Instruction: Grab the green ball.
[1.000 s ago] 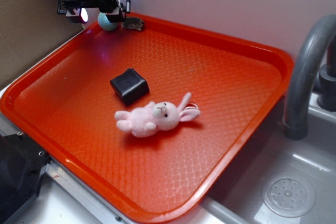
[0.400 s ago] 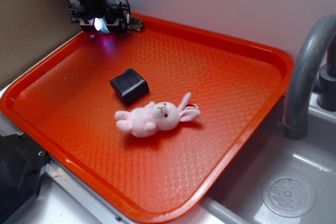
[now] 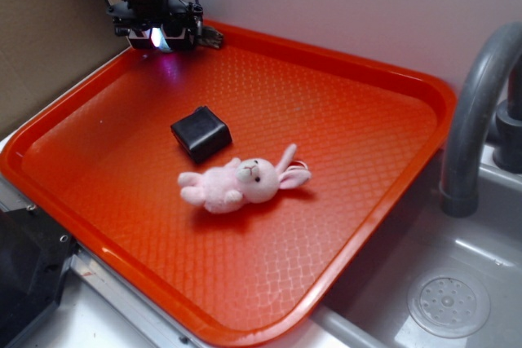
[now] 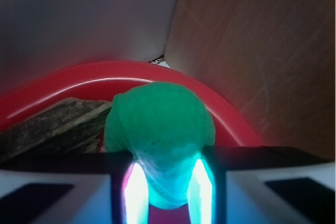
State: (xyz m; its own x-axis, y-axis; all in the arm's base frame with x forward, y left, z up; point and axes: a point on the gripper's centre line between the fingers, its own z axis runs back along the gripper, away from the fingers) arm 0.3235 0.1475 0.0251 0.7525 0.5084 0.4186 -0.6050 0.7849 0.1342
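Since a second ago I am sitting lower in the tray's [image 3: 424, 91] far corner, and the ball [image 4: 160, 135], in plain sight beside me back then, is now hiding under my claw [image 3: 161, 38] in the exterior view. In my wrist view I am pinching the ball between my lit fingers [image 4: 135, 192], with a dark, rough piece [image 4: 58, 124] lying just beside it against the rim. The box [image 3: 201, 133] and bunny [image 3: 241, 183] are staying put mid-tray, and I am seeing no readable writing anywhere.
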